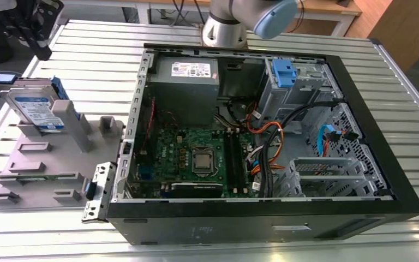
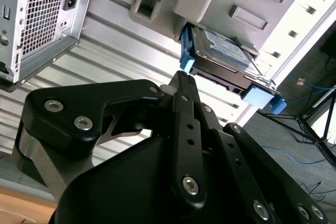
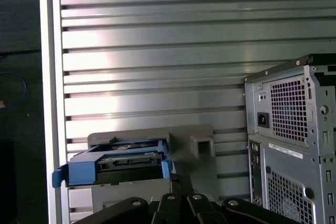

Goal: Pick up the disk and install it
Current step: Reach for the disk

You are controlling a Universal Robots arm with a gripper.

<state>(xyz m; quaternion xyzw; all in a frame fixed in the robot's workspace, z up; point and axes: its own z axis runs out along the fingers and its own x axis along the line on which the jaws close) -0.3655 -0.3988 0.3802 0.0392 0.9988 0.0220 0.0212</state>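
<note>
The claw hangs near the disk, apart from it. It is closed. The disk stands on edge in a slot of the grey holder, at the exterior view's left of the open computer case. It is well apart from the drive bay inside the case.

The step in hand looks like the approach for the pick. To do it well, I judge the claw should line up square with the disk's flat faces. It should grip the bare metal rather than the blue frame, which looks like springy plastic.

The disk is a flat silver slab with a smooth label. The holder is matt grey with blocky posts. The table is ribbed, shiny metal.
</note>
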